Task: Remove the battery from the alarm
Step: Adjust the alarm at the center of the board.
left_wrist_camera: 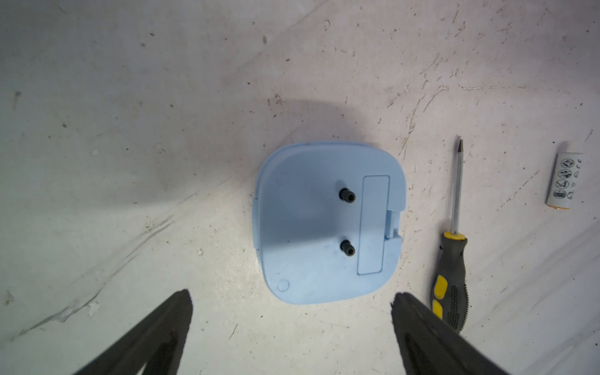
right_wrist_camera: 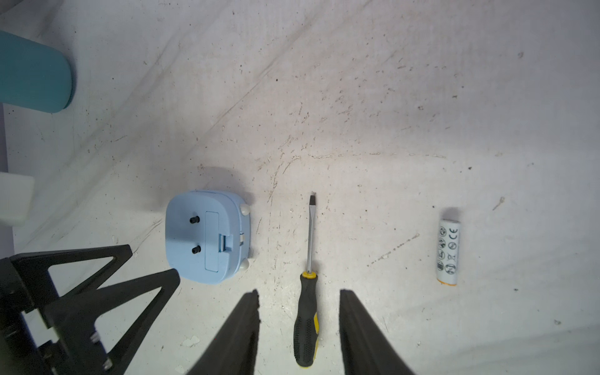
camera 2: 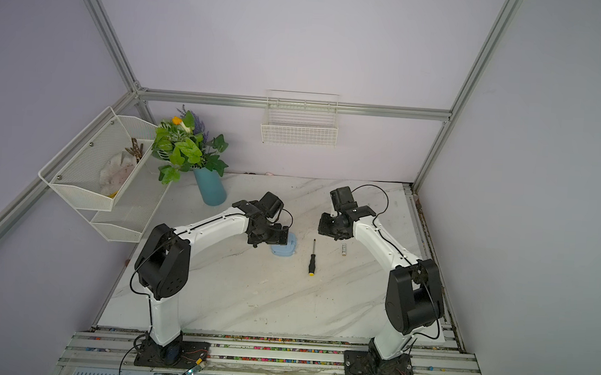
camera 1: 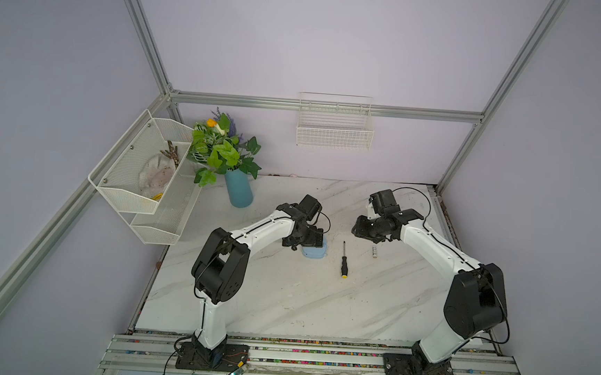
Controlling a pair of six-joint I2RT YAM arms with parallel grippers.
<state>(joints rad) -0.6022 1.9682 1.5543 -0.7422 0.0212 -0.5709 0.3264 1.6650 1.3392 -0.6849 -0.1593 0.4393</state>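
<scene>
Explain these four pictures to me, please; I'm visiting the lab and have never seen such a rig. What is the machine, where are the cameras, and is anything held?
It is two white-and-black robot arms mounted at a marble-look table. Two pictures look down from overhead; two come from cameras on the wrists. On it lie the alarm, blue back up, a screwdriver beside it, then the battery, none touching. The left gripper is open by the alarm, the right gripper open near the screwdriver. Nothing is held.

CE mark on the battery
</scene>
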